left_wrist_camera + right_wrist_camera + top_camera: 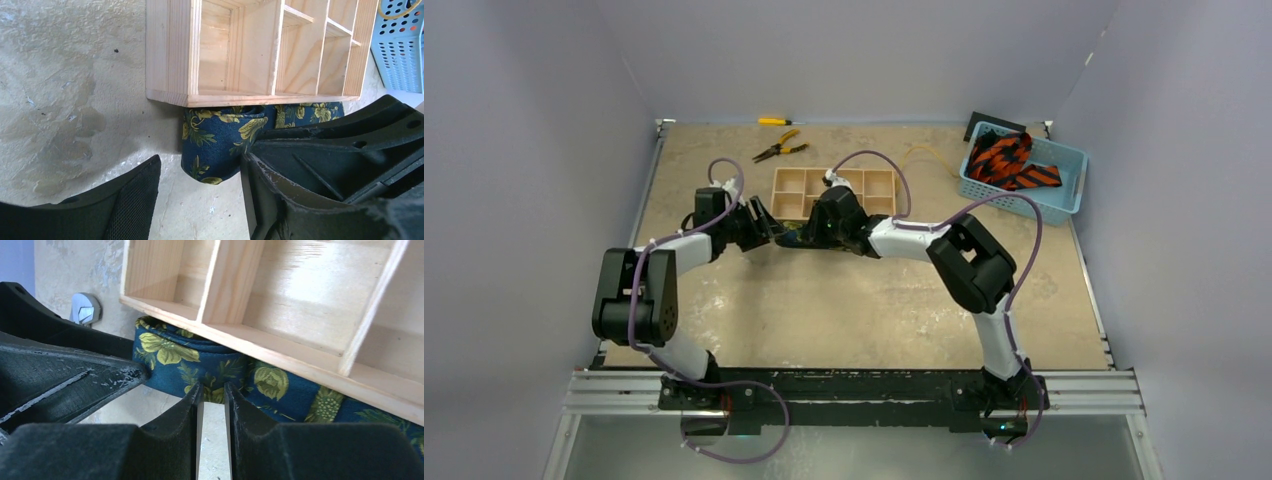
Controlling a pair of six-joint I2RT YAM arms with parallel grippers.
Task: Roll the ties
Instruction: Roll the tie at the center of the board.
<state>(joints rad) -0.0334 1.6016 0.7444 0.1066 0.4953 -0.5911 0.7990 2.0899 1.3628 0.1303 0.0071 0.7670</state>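
Rolling step, I judge: left gripper [200, 162] stands open astride the navy tie [220, 135] at frame centre, right gripper [213, 390] narrowed, hold I cannot tell; next needs a firm pinch.

A compartment tray [782, 190] was set mid-table, and the tie at the tray [215, 145] was laid on the table [824, 310] against the tray's near side. The left gripper [200, 165] was placed at that tie's left end, and the right gripper [212, 390] at its near edge, just to the right. Pliers [779, 148] were laid behind the tray, with a screwdriver [774, 121] behind them. At the far right a basket [1064, 205] was set, with the basket ties [1009, 160] in it. A cord [924, 155] was laid between tray and basket.
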